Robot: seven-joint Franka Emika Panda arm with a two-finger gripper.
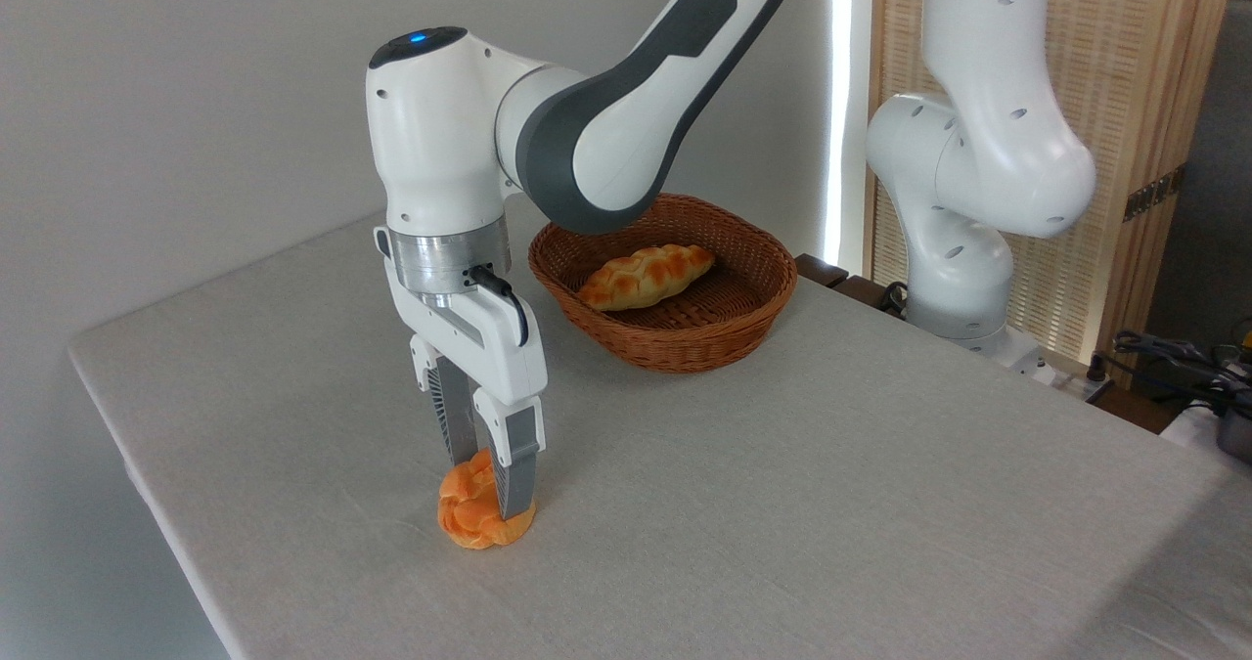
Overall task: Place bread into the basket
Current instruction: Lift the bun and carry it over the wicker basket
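You see a bright orange bread (468, 513) with paler creases at about 7 o'clock, on a pale grey table (782, 504) whose cloth seems faintly woven. The gripper (489, 479) is white with grey ribbed fingers (515, 474). Toward 12 o'clock, the basket (685, 332) is brown woven wicker, holding a golden-brown braided loaf (646, 276). The arm (606, 122) is white with dark grey panels.

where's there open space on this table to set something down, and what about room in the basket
The table is bare to the right of the orange bun and in front of the basket. Crowded: left of the middle, where the gripper straddles the bun. Inside the basket, a braided loaf fills the middle; room remains toward the near rim.
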